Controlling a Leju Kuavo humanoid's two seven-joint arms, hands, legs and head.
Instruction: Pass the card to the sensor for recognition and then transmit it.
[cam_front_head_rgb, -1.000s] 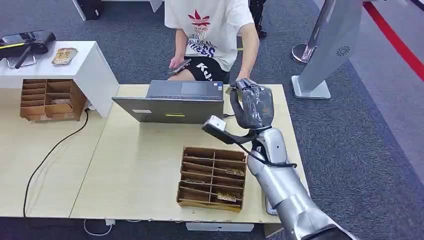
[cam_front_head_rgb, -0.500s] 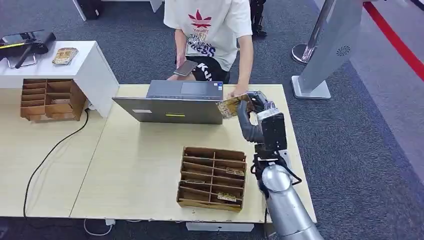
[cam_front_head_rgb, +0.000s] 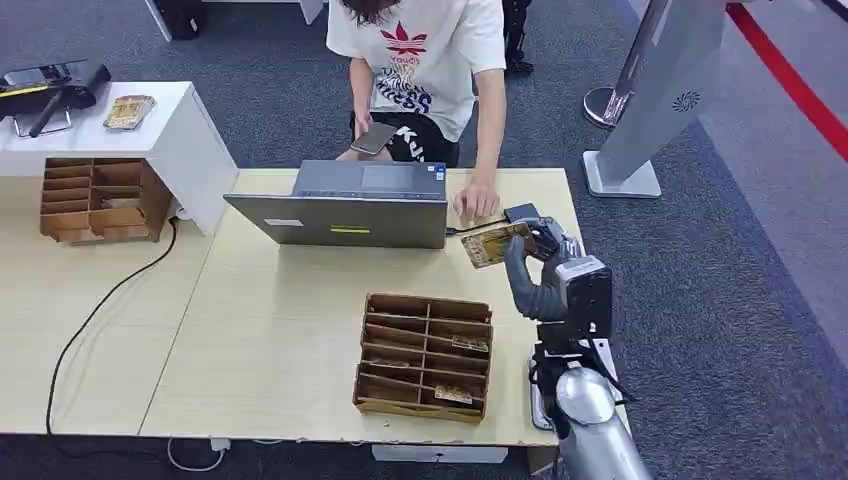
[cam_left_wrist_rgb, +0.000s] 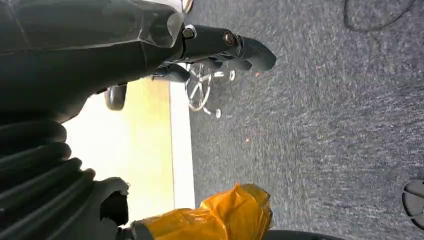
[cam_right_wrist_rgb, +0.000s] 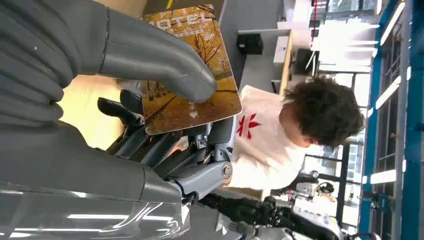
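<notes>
My right hand (cam_front_head_rgb: 545, 265) is raised over the right end of the wooden table (cam_front_head_rgb: 260, 300) and pinches a yellow card (cam_front_head_rgb: 488, 245) between thumb and fingers. In the right wrist view the card (cam_right_wrist_rgb: 200, 112) shows an autumn tree picture, with the thumb (cam_right_wrist_rgb: 155, 65) lying across it. A small dark sensor (cam_front_head_rgb: 522, 213) lies on the table just beyond the card, beside a person's hand (cam_front_head_rgb: 475, 205). My left hand (cam_left_wrist_rgb: 100, 55) hangs over grey carpet with its fingers (cam_left_wrist_rgb: 240, 45) spread and nothing in them.
A grey laptop (cam_front_head_rgb: 345, 205) stands at the table's far side, in front of a person (cam_front_head_rgb: 420, 60) holding a phone (cam_front_head_rgb: 372, 137). A cardboard organizer (cam_front_head_rgb: 425, 355) sits near the front edge. Another organizer (cam_front_head_rgb: 95, 198) and a white table (cam_front_head_rgb: 180, 120) are at the left.
My right hand has drawn back toward me and to the right, keeping the card. The person's hand, which was near the card, now rests on the table by the sensor.
</notes>
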